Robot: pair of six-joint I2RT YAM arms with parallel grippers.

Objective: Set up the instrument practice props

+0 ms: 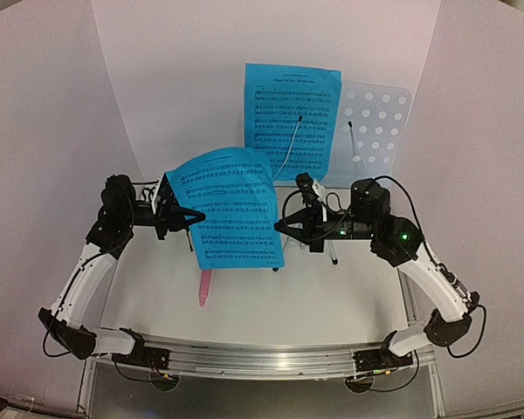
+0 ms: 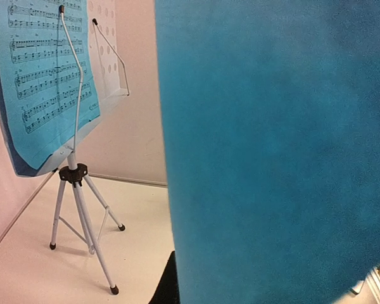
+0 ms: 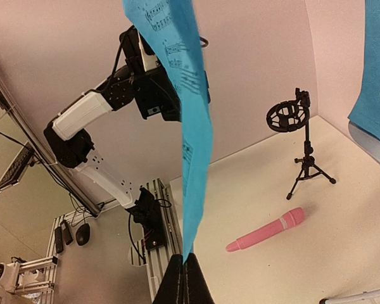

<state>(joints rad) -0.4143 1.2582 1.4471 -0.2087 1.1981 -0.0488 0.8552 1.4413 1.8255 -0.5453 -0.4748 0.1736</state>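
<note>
Over the table [image 1: 349, 301], mid-air: the second sheet [image 1: 231, 205] hangs between my two grippers, bowed, printed side up in the top view. My left gripper [image 1: 192, 214] is pinched tight on its left edge; from that wrist, blue paper fills most of the view. My right gripper [image 1: 279, 225] has its jaws pressed together on the opposite edge, and the right wrist view shows the paper's tip running down into the closed fingers [image 3: 177, 282]. The stand [image 1: 380, 122] is upright at the back wall on its tripod. The first sheet [image 1: 290, 118] rests on its left half under a thin wire arm; the right half is bare. The microphone [image 1: 206, 288] lies flat on the table, partly hidden under the held sheet. The holder [image 3: 302, 142] stands upright near it, not touching.
</note>
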